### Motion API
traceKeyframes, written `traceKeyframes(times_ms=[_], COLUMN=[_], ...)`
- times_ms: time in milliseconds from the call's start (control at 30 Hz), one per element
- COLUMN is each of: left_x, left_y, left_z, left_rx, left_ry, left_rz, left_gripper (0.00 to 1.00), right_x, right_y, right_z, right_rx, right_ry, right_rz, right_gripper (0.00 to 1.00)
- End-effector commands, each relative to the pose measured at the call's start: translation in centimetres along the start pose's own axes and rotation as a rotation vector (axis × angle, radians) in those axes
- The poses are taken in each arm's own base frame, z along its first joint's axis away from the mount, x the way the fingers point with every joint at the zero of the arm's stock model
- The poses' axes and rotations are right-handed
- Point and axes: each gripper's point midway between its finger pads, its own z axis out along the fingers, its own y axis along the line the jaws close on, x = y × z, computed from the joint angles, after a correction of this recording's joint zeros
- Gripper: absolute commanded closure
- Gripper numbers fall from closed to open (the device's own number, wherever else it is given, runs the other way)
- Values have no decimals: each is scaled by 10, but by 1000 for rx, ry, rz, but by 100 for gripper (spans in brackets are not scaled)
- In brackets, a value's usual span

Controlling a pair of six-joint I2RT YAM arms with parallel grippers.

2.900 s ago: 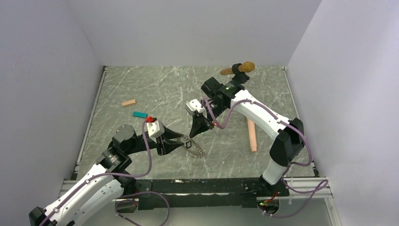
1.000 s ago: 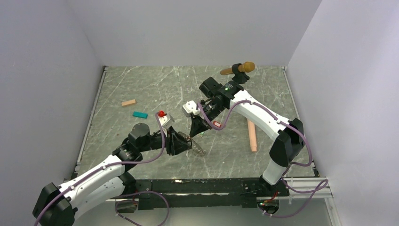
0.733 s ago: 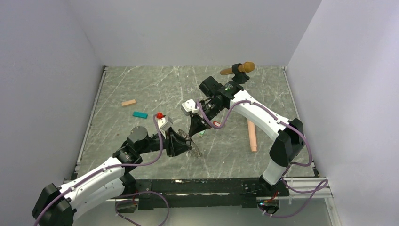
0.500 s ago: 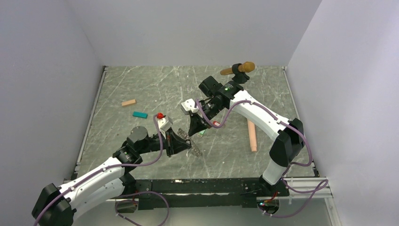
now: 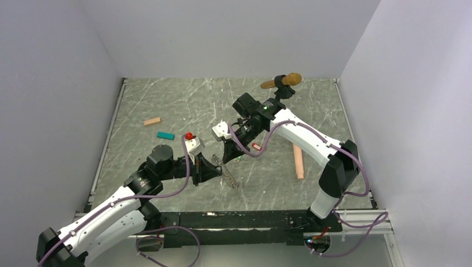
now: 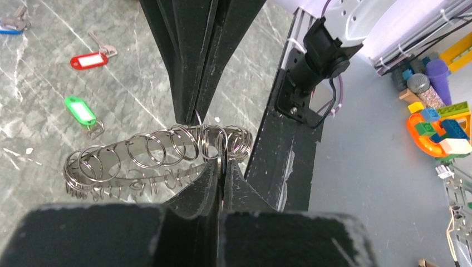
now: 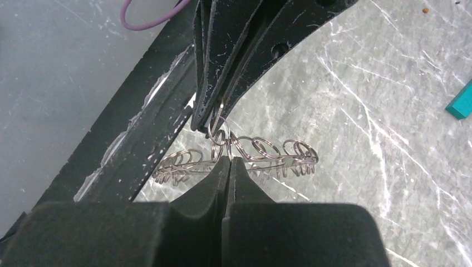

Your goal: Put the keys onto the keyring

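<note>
Left gripper (image 6: 222, 164): matte black fingers pressed together, pinching the keyring (image 6: 150, 158) at its rim. Right gripper (image 7: 225, 159): likewise clamped on the same keyring, close beside the left. Keyring: shiny steel band strung with many small wire loops, held tilted mid-table. Grey marbled table (image 6: 33, 144). Lying loose on it: red-tagged key (image 6: 89, 60), green-tagged key (image 6: 80, 110).

The table (image 5: 167, 100) is grey-green with thin white streaks. The keyring (image 6: 139, 153) is shiny silver. The green tag (image 6: 80, 110) and the red tag (image 6: 88, 60) each have a white middle. There is a blue tag (image 6: 10, 29) too. The teal block (image 5: 165, 135) is bright, the tan block (image 5: 152, 121) pale. The stick (image 5: 299, 159) is pink. The left gripper (image 6: 222, 167) and the right gripper (image 7: 227, 161) are black.
</note>
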Motion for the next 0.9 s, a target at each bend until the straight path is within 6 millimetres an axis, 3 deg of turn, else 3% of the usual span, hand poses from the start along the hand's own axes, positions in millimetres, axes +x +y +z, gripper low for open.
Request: traceKeyframes(times_ms=[0,167,400,867], left_x=[-3,-7,-15,-25], left_y=[-15,-16,-9,-16], left_z=[-4,-11,-34,-40], left_rx=[64,79,34,116], left_ry=[64,85,125,180], left_rz=[37,41,110,214], left_gripper=[100,100,100,100], right_x=[-4,-4,1,-5], right_y=[0,2,2,10], right_z=[-7,-4,-4,19], right_rx=[37,33,48,7], right_ry=[61,93,145,181], right_rz=[-105,-121,-128,-116], right_gripper=[100,100,100,100])
